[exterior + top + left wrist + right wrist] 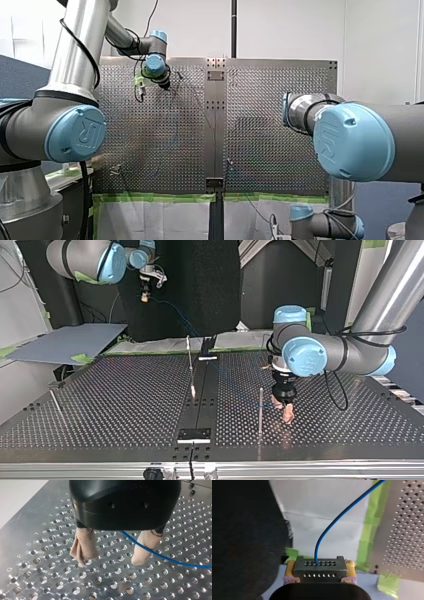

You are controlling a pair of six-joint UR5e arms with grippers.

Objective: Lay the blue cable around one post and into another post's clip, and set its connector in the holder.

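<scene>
Holed rectangular connector (319,568) pinched by right yellow-padded fingers (290,568); left beige fingers (84,545) spread, blue cable (160,555) crossing one.

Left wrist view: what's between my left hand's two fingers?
Only the blue cable, which emerges from the gap near the palm and crosses one finger. Otherwise bare perforated table shows, in the left wrist view.
</scene>
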